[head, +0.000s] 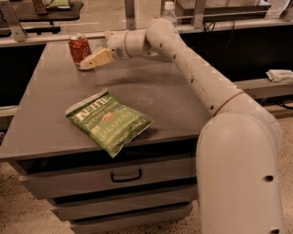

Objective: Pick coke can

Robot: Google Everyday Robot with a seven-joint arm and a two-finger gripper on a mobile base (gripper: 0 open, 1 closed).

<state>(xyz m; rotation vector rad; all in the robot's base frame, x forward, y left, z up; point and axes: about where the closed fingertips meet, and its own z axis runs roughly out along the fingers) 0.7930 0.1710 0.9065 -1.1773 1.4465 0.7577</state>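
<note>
The coke can (79,48), red with a silver top, stands upright at the far left corner of the grey table (165,98). My gripper (94,51) is just to the right of the can, low over the table, at the end of my white arm, which reaches in from the right. The gripper is open. One tan finger (95,60) points at the can's base, its tip close beside the can. It holds nothing.
A green jalapeño chip bag (108,121) lies flat near the table's front edge. A clear water bottle (169,11) stands behind my arm at the back. Drawers (126,176) sit under the tabletop. The table's back edge is just behind the can.
</note>
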